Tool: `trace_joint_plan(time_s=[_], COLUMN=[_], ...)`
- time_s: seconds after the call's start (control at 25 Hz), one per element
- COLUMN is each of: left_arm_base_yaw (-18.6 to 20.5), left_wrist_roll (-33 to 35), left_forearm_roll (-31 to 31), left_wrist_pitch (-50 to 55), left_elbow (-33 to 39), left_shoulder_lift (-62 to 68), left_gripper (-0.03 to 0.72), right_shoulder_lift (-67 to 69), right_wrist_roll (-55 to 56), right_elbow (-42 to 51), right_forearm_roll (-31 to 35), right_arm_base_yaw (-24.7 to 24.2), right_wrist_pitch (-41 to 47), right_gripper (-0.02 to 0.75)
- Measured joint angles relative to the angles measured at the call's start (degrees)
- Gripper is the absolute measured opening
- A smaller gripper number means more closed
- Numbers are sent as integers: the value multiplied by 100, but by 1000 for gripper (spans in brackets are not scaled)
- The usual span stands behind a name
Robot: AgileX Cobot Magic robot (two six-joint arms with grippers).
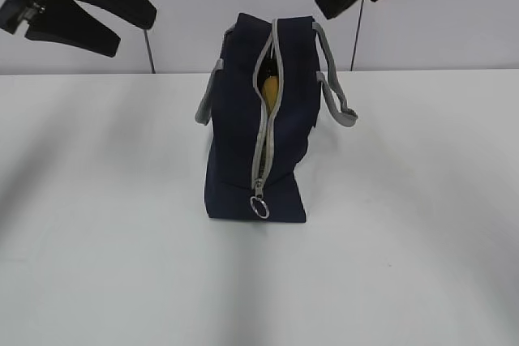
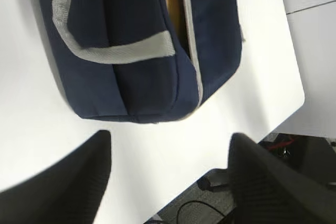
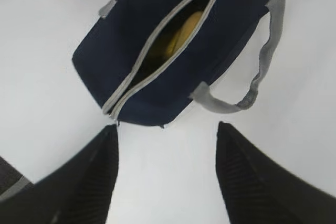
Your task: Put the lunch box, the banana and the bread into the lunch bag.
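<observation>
The navy lunch bag (image 1: pixel 235 151) stands in the middle of the white table, end-on to the exterior view, with its grey zipper part open. The yellow banana (image 3: pixel 181 35) shows through the slit (image 1: pixel 270 87). In the left wrist view an orange-brown surface (image 2: pixel 173 9) shows in the slit; I cannot tell whether it is the bread. The lunch box is hidden. My left gripper (image 2: pixel 170 137) hangs open and empty above the table, off the bag's end. My right gripper (image 3: pixel 168 129) is open too, with nothing between its fingers, raised clear of the bag.
The zipper's ring pull (image 1: pixel 259 208) hangs at the bag's near end. Grey strap handles (image 1: pixel 336 91) droop on both sides. The table's edge (image 2: pixel 294 108) runs close behind the bag, with cables on the floor below it.
</observation>
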Motion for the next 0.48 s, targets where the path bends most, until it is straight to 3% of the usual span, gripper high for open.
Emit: trace_joint_plan(time_s=[0.16, 0.48], left_arm_base_yaw=[-65, -223], left_wrist_roll=[0, -4], left_forearm_roll=[309, 425], left_wrist_pitch=[139, 188], left_elbow=[0, 5], left_shoulder_lift=[-387, -690], left_gripper=[443, 434], right_shoulder_lift=[-811, -2093], right_wrist_roll=[0, -284], right_elbow=[1201, 4427], right_forearm_roll=[-1, 199], right_arm_base_yaw=[53, 57], right_wrist_pitch=[-818, -4671], right_gripper=[436, 437])
